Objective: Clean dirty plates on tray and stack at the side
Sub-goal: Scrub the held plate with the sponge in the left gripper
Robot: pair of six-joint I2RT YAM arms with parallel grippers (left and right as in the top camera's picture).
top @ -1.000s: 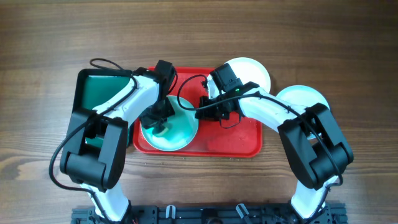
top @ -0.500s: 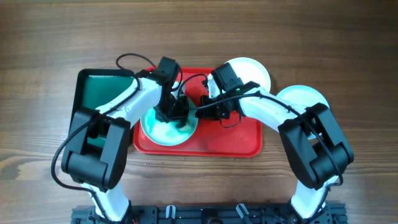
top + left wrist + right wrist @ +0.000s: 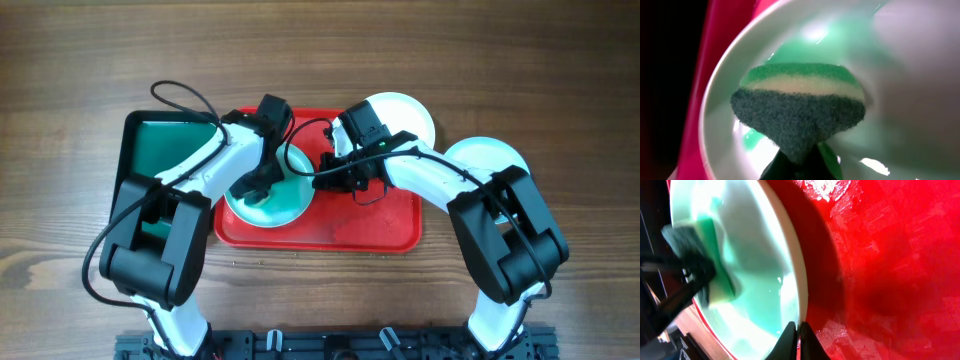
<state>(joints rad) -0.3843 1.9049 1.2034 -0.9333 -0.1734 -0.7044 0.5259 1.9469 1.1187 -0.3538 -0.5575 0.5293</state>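
A pale aqua plate point(image 3: 290, 200) sits on the left half of the red tray point(image 3: 370, 228). My left gripper point(image 3: 255, 188) is shut on a green and dark sponge point(image 3: 799, 111) and presses it into the plate point(image 3: 910, 75), which shows green smears. My right gripper point(image 3: 322, 182) is shut on the plate's right rim point(image 3: 799, 300) and holds it tilted over the tray point(image 3: 890, 255). Two white plates lie off the tray: one point(image 3: 405, 112) at its back right edge, one point(image 3: 490, 155) to the right.
A dark green tray point(image 3: 165, 145) lies left of the red tray. The left arm crosses over the red tray's left half, the right arm over its right half. The tray floor looks wet by the right gripper. Bare wooden table point(image 3: 100, 60) lies all around.
My left gripper with the sponge swept right across the plate, then back toward its left front part. The right gripper stayed put, but the plate's front rim shifted back.
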